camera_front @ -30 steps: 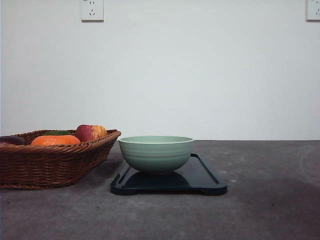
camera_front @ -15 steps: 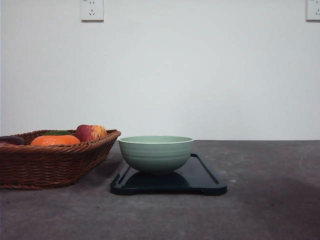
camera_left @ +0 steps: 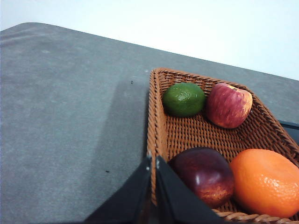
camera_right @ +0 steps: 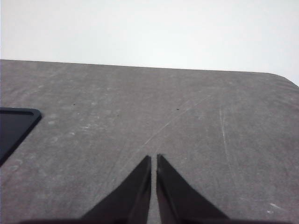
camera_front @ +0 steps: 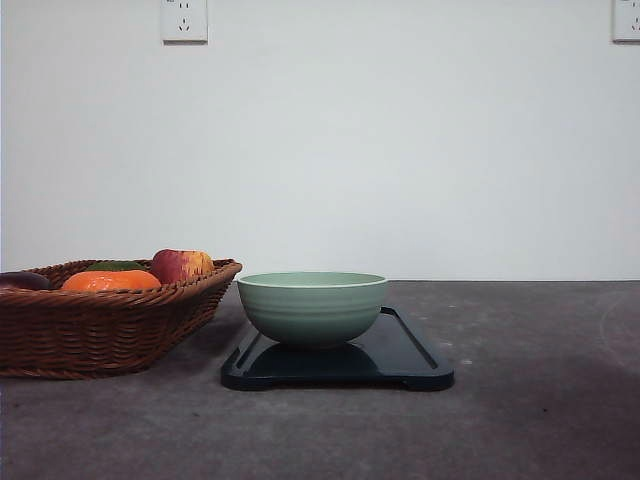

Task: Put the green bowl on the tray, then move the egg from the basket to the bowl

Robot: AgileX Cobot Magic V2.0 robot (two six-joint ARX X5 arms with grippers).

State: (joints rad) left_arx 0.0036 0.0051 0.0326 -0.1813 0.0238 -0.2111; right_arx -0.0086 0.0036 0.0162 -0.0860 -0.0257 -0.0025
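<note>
Left gripper point(camera_left: 153, 161) first: its two dark fingers are pressed together with just a sliver of a gap, nothing between them, poised right over the near rim of the basket point(camera_left: 156, 126). Right gripper point(camera_right: 153, 161) is the same story, fingers closed to a thin slit and gripping nothing, hanging above bare grey table point(camera_right: 187, 107) with a corner of the tray point(camera_right: 14, 123) showing off to one side.

Now the layout, biggest down. The grey table point(camera_front: 530, 400) runs across the front view under a plain white wall point(camera_front: 400, 150). On the left sits the wide brown wicker basket point(camera_front: 100, 325). Just beside it, at centre, lies the dark tray point(camera_front: 400, 360), and the green bowl point(camera_front: 312, 307) stands upright on the tray's left part, well inside the rim.

Inside the basket, the left wrist view gives us an orange fruit point(camera_left: 264, 182) beside a dark red apple point(camera_left: 203, 175) at the near end. At the far end, a red-yellow apple point(camera_left: 229, 105) touches a green avocado-like fruit point(camera_left: 183, 99). As for the egg, I can't pick it out anywhere in the basket or the bowl from these angles.

Smallest of all, two wall sockets: one top left point(camera_front: 184, 20), one top right point(camera_front: 626, 20).
</note>
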